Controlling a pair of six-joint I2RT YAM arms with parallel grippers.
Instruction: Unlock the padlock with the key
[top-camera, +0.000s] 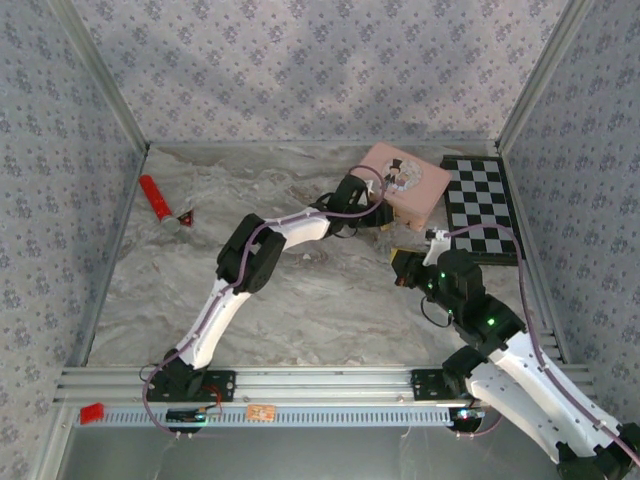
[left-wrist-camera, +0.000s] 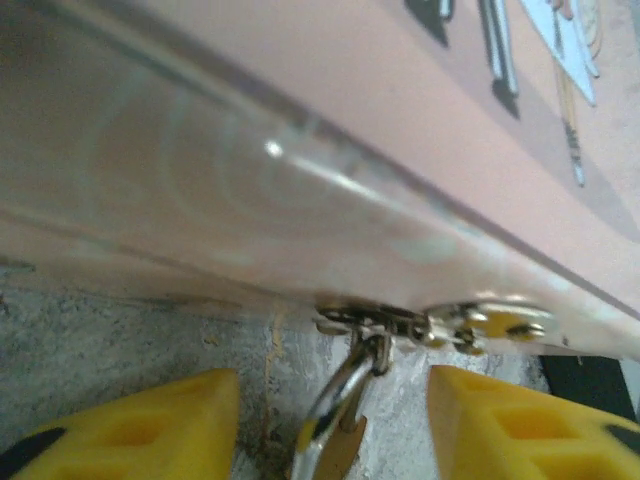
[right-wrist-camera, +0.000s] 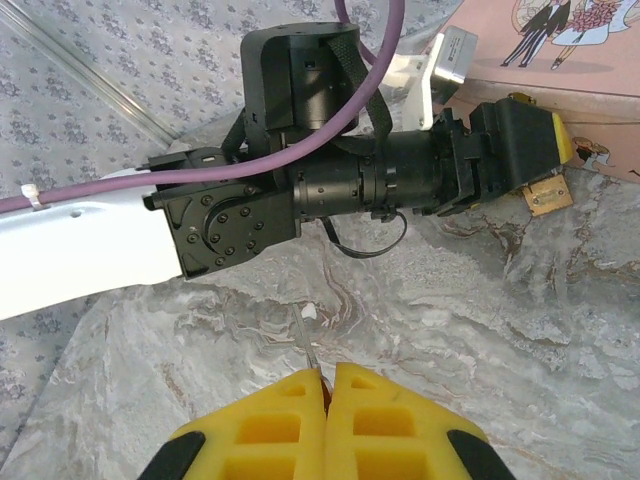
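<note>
The padlock (left-wrist-camera: 340, 448) is small and brass, and its thin shackle hangs from the metal clasp (left-wrist-camera: 430, 325) of a pink tin (left-wrist-camera: 330, 150). My left gripper (left-wrist-camera: 333, 388) is open, with one yellow finger on each side of the padlock and a gap on both sides. From the right wrist view the padlock (right-wrist-camera: 548, 193) hangs below the left gripper, against the tin (right-wrist-camera: 560, 50). My right gripper (right-wrist-camera: 328, 372) is shut on the key (right-wrist-camera: 306, 340), whose thin blade sticks out ahead over the marble table. Seen from above, the right gripper (top-camera: 402, 262) sits a short way in front of the left gripper (top-camera: 378, 218).
A black-and-white checkered board (top-camera: 482, 205) lies right of the pink tin (top-camera: 405, 178). A red object (top-camera: 155, 197) lies at the far left of the marble table (top-camera: 320, 300). Patterned walls enclose the back and sides. The left arm (right-wrist-camera: 300, 180) crosses ahead of my right gripper.
</note>
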